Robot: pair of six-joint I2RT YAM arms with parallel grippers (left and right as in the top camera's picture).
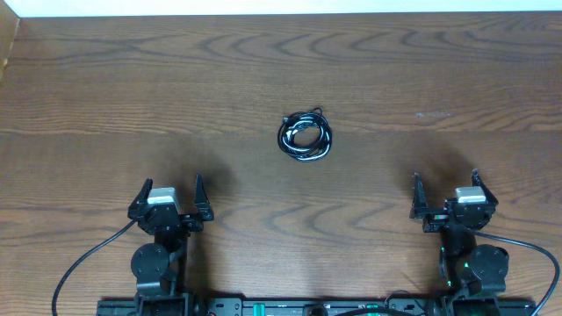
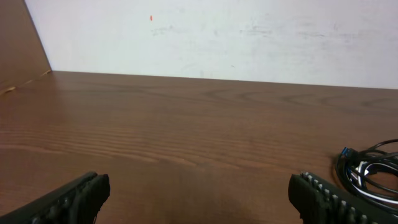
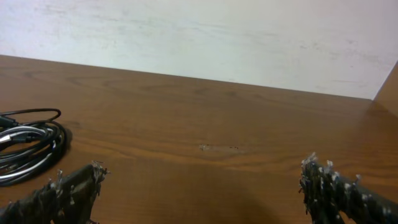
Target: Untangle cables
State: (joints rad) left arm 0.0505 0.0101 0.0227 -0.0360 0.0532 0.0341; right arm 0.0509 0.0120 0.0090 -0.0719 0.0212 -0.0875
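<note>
at mid-table, a bit toward the far side, the cables (image 1: 306, 138) lie in one small tight coil on the wooden table (image 1: 105, 96). black loops, with a pale strand wound through them. no cord is pulled out or laid apart, so by the look of it none of the untangling is done. all of it is left: find a loose end or outer loop, draw each cord free, lay them out separately. plug ends are too small to sort out from above.

left gripper (image 1: 171, 187) sits near the front edge on the left, jaws spread wide, nothing between them, touching nothing. right gripper (image 1: 446, 179) mirrors it on the right, jaws just as wide, empty too. both are well apart from the coil, which lies between them and further out. each wrist view catches the coil only at the frame edge, with bare wood in the gap of each gripper.
</note>
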